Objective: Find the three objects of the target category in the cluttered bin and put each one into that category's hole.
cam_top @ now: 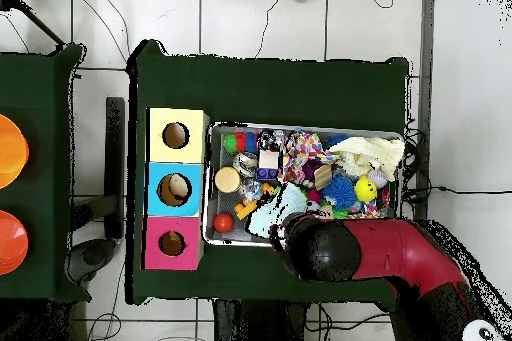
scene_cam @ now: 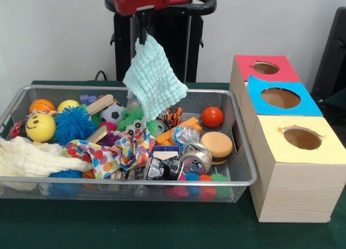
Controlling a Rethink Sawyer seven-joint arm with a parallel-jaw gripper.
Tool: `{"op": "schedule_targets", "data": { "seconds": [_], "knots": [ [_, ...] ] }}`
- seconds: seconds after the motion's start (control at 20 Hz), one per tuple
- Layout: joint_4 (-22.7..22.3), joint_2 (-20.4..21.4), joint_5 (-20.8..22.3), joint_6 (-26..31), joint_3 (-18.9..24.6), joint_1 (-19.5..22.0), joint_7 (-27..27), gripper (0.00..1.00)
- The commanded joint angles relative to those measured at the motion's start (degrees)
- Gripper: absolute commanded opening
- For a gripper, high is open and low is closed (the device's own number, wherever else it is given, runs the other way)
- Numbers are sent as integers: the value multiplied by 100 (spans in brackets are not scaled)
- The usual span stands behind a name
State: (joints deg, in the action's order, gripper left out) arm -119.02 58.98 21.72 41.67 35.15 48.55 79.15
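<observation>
My gripper [scene_cam: 142,37] hangs above the wire bin [scene_cam: 244,179], shut on the top corner of a pale mint cloth [scene_cam: 153,79] that dangles free over the clutter. From overhead the mint cloth [cam_top: 274,213] shows beside the red arm, whose head hides the gripper. Two more cloths lie in the bin: a cream one [scene_cam: 32,158] at the left end and a polka-dot one [scene_cam: 116,151] in the middle. To the right stands the wooden box with three holes: red [scene_cam: 265,68], blue [scene_cam: 280,98] and yellow [scene_cam: 302,138].
The bin holds several balls, among them a yellow smiley ball [scene_cam: 40,128], a blue spiky ball [scene_cam: 74,124], an orange-red ball [scene_cam: 212,117]. Crushed cans [scene_cam: 194,159], a tan toy burger [scene_cam: 217,145] and wooden blocks fill the rest. Green cloth covers the table [scene_cam: 135,227].
</observation>
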Motion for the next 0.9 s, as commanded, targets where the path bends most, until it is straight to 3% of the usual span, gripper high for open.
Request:
{"op": "schedule_targets", "data": {
  "seconds": [0.05, 0.4, 0.9],
  "knots": [
    [123, -139, 319, 93, 532, 269, -1048, 0],
    [55, -189, 380, 130, 812, 644, -1242, 0],
    [810, -532, 632, 935, 1063, 1115, -1981, 0]
  ]
}}
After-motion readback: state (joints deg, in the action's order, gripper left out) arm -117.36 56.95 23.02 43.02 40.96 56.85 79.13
